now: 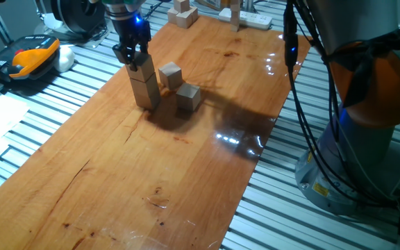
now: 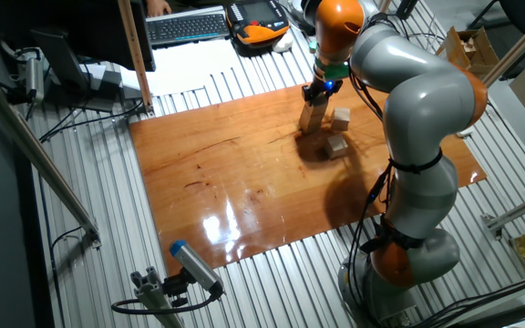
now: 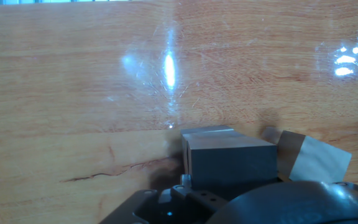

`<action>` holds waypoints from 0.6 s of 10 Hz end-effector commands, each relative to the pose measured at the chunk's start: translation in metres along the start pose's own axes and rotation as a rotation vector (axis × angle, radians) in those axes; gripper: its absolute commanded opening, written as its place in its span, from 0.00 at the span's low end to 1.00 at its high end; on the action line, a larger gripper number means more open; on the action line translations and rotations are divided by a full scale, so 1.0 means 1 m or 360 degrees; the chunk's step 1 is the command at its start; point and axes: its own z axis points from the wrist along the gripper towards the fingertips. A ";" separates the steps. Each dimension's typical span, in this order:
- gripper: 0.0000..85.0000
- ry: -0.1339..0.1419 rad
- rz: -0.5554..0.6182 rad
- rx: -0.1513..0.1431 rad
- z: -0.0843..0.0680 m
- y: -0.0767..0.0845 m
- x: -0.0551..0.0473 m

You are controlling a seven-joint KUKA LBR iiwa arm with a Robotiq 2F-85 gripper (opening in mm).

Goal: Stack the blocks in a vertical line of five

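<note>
Blocks: three stacked [image 1: 144, 85], two loose beside [image 1: 170, 74]. My gripper [image 1: 132, 55] pinched the top cube; I judged release next.

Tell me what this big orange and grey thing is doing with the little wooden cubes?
That is a robot arm. At its end is a claw with two fingers. Two pictures come from cameras standing on different sides of the wooden board. The third comes from a camera on the hand itself, looking down past the fingers. The claw sits at the top of a small stack of blocks, closed around the top block. The pictures show three blocks in the stack. Two loose blocks sit beside it: one nearer the back and one nearer the front.
</note>
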 end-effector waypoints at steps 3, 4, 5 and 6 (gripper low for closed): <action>0.80 -0.0003 0.0006 0.0011 0.000 0.001 0.000; 0.80 -0.0005 0.0011 0.0008 0.000 0.001 0.000; 0.80 -0.0005 0.0011 0.0008 0.000 0.001 0.000; 0.80 -0.0005 0.0011 0.0008 0.001 0.001 0.000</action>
